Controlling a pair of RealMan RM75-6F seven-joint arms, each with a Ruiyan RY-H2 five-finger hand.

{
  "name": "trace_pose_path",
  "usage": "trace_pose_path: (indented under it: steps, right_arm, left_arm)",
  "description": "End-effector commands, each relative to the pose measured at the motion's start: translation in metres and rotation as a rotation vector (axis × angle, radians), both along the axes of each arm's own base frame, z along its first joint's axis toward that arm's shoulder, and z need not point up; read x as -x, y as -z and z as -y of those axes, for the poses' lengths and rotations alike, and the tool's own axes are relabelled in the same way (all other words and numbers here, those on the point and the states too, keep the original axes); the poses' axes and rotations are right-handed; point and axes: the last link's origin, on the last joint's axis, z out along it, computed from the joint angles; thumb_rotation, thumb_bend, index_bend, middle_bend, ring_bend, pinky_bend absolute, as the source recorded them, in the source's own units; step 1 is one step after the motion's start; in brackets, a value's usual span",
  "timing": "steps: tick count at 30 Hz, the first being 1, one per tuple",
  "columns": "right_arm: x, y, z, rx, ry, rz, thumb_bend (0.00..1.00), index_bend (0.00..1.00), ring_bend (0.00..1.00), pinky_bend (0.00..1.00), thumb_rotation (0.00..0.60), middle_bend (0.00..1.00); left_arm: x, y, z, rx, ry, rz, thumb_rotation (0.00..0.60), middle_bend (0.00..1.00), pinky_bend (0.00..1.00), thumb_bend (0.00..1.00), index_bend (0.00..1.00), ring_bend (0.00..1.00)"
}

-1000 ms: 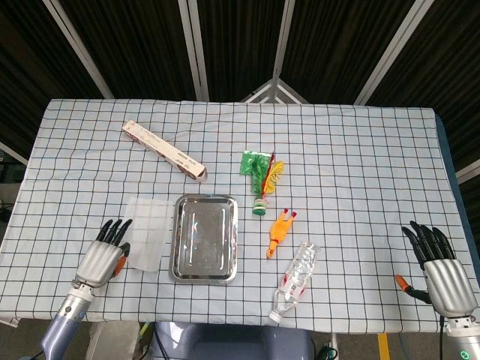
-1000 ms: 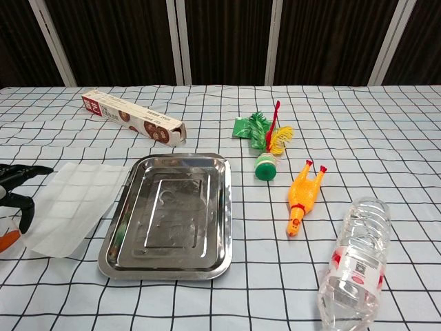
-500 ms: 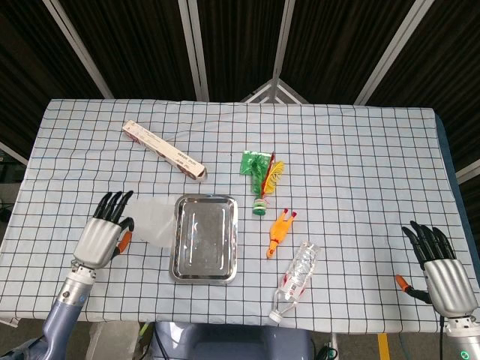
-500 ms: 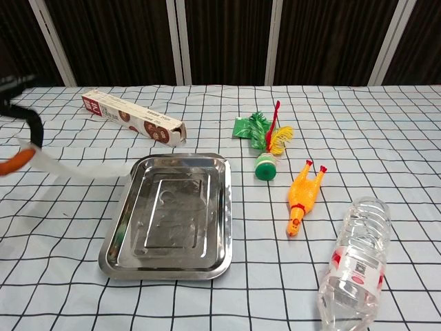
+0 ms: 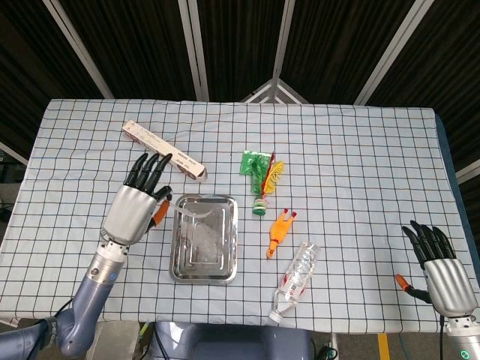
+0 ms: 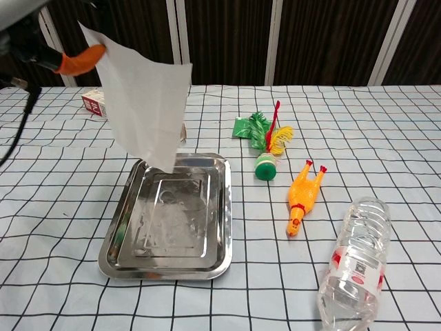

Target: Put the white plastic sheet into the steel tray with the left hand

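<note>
Your left hand (image 5: 136,206) has the white plastic sheet (image 6: 146,103) pinched at its upper corner, the other fingers spread, and the sheet hangs limp over the steel tray (image 6: 134,261), its lowest corner near the tray's far rim; from the chest view it may just touch the metal, though I cannot be sure. Your job now is to lay it down, not drop it. Bring the hand toward the near end of the tray as you lower, so the hanging corner lands first and the rest follows flat into the well. Keep the pinch firm until most of the sheet rests inside; it is thin and floppy, and I judge it would drift or fold if let go from this height. Watch the left rim: the hand sits just left of the tray, so the held corner could end up draped over the edge onto the counter (image 5: 360,157). Shift a little right before you release. The long box (image 5: 163,149) lies just behind the tray, so avoid sweeping back toward it. Your right hand (image 5: 442,271) waits well apart at the counter's near right edge, fingers spread and holding nothing; leave it there.
</note>
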Motion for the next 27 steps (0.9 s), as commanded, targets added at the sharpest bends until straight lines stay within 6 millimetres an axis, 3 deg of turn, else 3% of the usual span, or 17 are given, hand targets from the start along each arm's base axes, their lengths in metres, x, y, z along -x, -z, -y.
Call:
trace_pose_path:
  steps: [1, 7, 14, 21, 27]
  right_arm:
    - [0.0, 0.0, 0.0, 0.0, -0.001, 0.0, 0.29, 0.0, 0.0, 0.0, 0.6, 0.0]
    - [0.0, 0.0, 0.0, 0.0, -0.001, 0.001, 0.29, 0.0, 0.0, 0.0, 0.6, 0.0]
    - [0.0, -0.001, 0.0, 0.001, -0.001, 0.002, 0.29, 0.0, 0.0, 0.0, 0.6, 0.0]
    - [0.0, 0.0, 0.0, 0.001, -0.001, 0.003, 0.29, 0.0, 0.0, 0.0, 0.6, 0.0]
    - [0.0, 0.0, 0.0, -0.001, 0.001, 0.004, 0.29, 0.0, 0.0, 0.0, 0.6, 0.0]
  left_arm:
    - [-0.007, 0.024, 0.016, 0.067, 0.019, -0.007, 0.6, 0.0, 0.0, 0.5, 0.55, 0.0]
    - [0.004, 0.061, 0.04, 0.16, -0.004, -0.055, 0.6, 0.0, 0.0, 0.5, 0.55, 0.0]
    - [0.029, 0.089, 0.059, 0.237, -0.059, -0.134, 0.6, 0.0, 0.0, 0.49, 0.54, 0.0]
    - [0.048, 0.1, 0.057, 0.254, -0.127, -0.173, 0.6, 0.0, 0.0, 0.49, 0.53, 0.0]
    - [0.053, 0.103, 0.049, 0.267, -0.126, -0.197, 0.6, 0.0, 0.0, 0.49, 0.52, 0.0]
